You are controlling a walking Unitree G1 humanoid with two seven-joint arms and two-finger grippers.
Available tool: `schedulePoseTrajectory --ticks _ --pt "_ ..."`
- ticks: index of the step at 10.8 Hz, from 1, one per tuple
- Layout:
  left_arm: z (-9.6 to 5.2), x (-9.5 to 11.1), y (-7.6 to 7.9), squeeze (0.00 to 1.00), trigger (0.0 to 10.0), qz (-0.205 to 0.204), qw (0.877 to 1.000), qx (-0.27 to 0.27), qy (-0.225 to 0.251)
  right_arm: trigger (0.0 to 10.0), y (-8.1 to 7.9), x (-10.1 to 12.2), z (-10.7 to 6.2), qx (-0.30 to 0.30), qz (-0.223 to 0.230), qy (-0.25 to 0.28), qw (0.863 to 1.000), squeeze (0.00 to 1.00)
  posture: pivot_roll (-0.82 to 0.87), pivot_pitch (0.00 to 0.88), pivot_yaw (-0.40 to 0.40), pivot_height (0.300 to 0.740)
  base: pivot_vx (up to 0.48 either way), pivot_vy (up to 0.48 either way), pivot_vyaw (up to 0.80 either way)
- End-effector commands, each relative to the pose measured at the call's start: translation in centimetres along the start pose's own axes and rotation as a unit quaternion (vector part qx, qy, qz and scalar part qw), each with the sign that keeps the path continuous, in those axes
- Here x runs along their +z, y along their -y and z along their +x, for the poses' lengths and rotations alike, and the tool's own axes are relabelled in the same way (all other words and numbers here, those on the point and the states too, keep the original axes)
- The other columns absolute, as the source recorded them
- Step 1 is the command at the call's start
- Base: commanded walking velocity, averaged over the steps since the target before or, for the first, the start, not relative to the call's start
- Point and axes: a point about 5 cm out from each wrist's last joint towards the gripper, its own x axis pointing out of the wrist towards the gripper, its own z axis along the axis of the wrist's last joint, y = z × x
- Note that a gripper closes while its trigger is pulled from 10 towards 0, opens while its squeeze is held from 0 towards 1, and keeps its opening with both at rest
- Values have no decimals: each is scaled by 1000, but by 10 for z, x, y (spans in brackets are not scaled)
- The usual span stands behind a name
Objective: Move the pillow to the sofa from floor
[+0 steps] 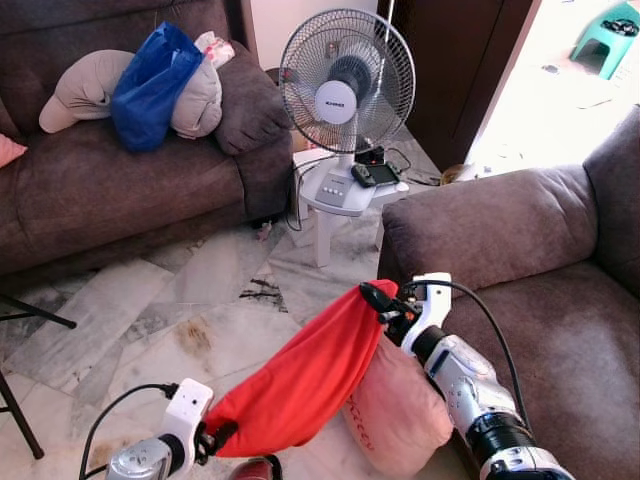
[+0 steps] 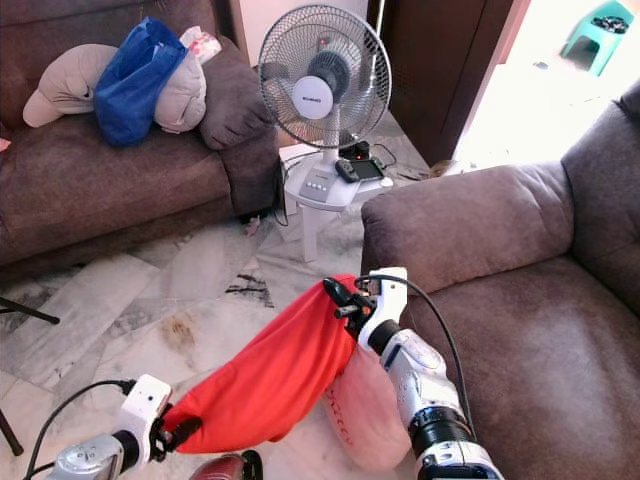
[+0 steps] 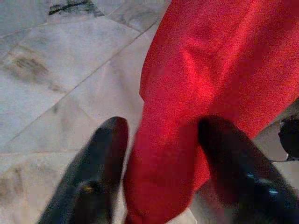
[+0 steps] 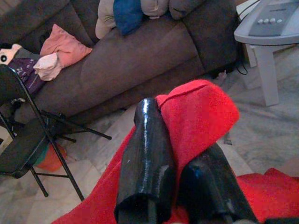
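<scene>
Carrying red pillow (image 1: pixel 300 375) slung between left gripper (image 1: pixel 213 437) and right gripper (image 1: pixel 377 297), right jaws pinching one end, left jaws open around the other, clear of floor (image 1: pixel 150 320), toward sofa (image 1: pixel 540 300).

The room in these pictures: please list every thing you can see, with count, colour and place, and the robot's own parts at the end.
Pillow: one, red, held up over the floor between both grippers.
Second pillow: one, pink, low beside the near sofa.
Near sofa: one, brown, on the right.
Far sofa: one, brown, on the left.
Bag: one, blue, on the far sofa.
Fan: one, white, on a small white table.
Folding chair: one, black, on the floor.
Stool: one, green, beyond the doorway.
Left gripper: open around one end of the pillow.
Right gripper: shut on the other end.
</scene>
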Motion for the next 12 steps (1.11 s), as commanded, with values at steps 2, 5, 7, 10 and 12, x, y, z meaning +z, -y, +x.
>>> schedulePoseTrajectory --ticks 2,5,7,10,12 --pt "0 -4 -7 0 0 2 1000 26 -10 10000 3 16 2 -5 -13 37 999 0 118 62 -3 740 0 0 0" --pt "0 -2 -11 0 0 4 999 39 -5 10000 2 16 2 -5 -13 37 999 0 119 63 -4 740 0 0 0" --pt "-1 2 -24 0 0 17 993 114 -2 10000 2 16 2 -7 -12 37 999 0 117 62 -5 740 0 0 0" --pt "-6 11 -46 0 0 29 978 207 8 10000 1 14 3 -8 -11 36 999 0 118 62 -5 740 0 0 0" --pt "-9 21 -55 0 0 35 963 262 43 10000 1 14 3 -9 -10 36 999 0 119 63 -8 740 0 0 0"
